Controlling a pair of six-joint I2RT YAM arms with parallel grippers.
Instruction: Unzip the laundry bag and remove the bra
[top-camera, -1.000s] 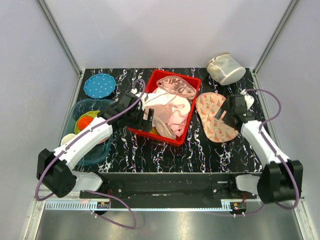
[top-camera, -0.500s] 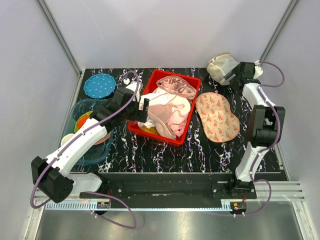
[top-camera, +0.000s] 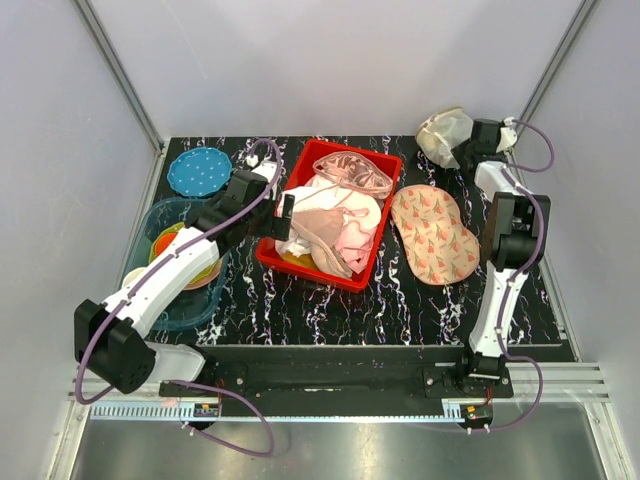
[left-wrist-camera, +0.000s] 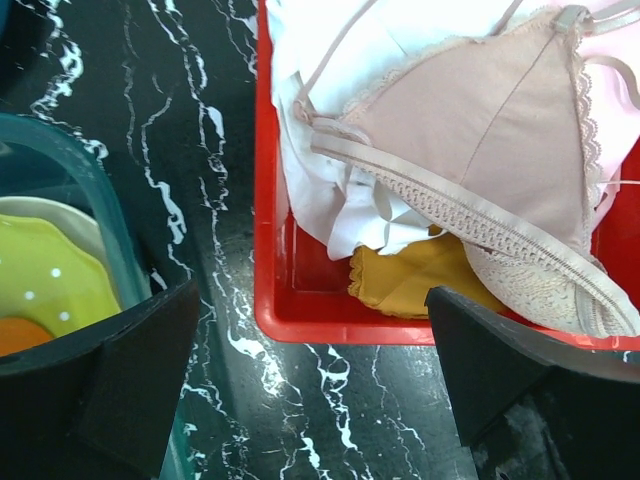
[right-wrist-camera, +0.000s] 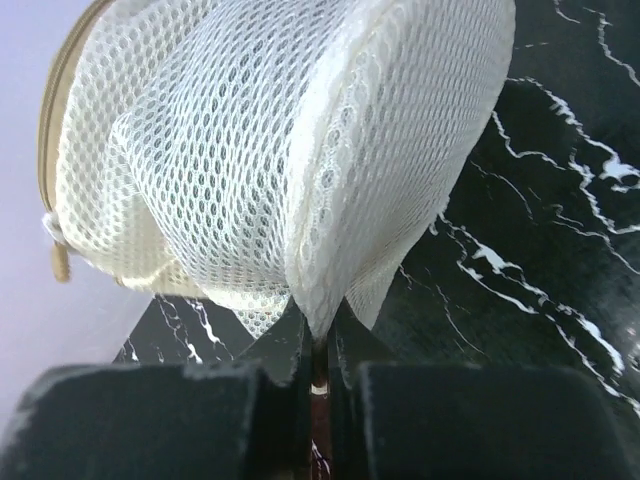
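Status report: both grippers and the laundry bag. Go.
Right gripper jaws shut on a fold of the laundry bag. Zip looks shut, bra not seen. Left gripper open above the red bin rim. No obstruction at the bag.

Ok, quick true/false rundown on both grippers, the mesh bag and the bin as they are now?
1. The right gripper is shut on a fold of the laundry bag. True.
2. The left gripper is clamped on a garment. False: it is open and holds nothing, over the near-left edge of the red bin.
3. The laundry bag lies inside the red bin. False: it sits outside it, at the far right.
4. The peach pad lies flat to the right of the red bin. True.
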